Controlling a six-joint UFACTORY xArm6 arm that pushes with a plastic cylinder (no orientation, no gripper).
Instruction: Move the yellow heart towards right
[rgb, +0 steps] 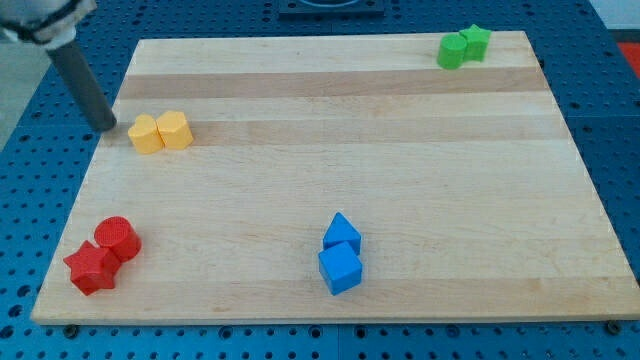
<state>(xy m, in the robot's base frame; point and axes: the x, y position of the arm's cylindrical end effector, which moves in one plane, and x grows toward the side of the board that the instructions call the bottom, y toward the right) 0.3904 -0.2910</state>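
Two yellow blocks touch side by side near the board's left edge. The left one (146, 133) looks like the yellow heart, though its shape is hard to make out. The right one (175, 130) is a yellow many-sided block. My tip (108, 127) is just left of the left yellow block, a small gap away, at the board's left edge. The dark rod rises from it toward the view's top left.
A red cylinder (118, 238) and a red star (92, 268) touch at the bottom left. A blue pointed block (342, 232) and a blue cube (340, 268) touch at the bottom centre. Two green blocks (453, 50) (476, 40) sit at the top right corner of the wooden board (400, 170).
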